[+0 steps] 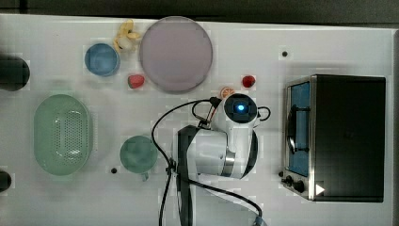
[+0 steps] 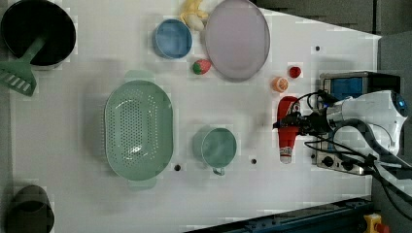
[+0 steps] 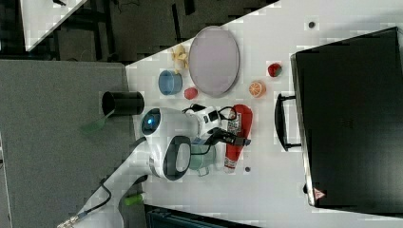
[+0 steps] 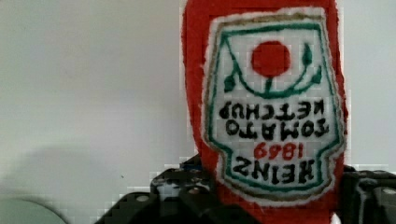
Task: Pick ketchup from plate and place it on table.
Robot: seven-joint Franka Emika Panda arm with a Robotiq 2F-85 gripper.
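Placing: my tool [image 2: 291, 124] straddles the ketchup bottle [image 2: 286, 133] lying on the worktop [image 2: 87, 204].
Grip: cannot tell.
Advice: lift straight, clear of the plate [image 2: 237, 39].

Ketchup [image 4: 271, 116] cap end cut off
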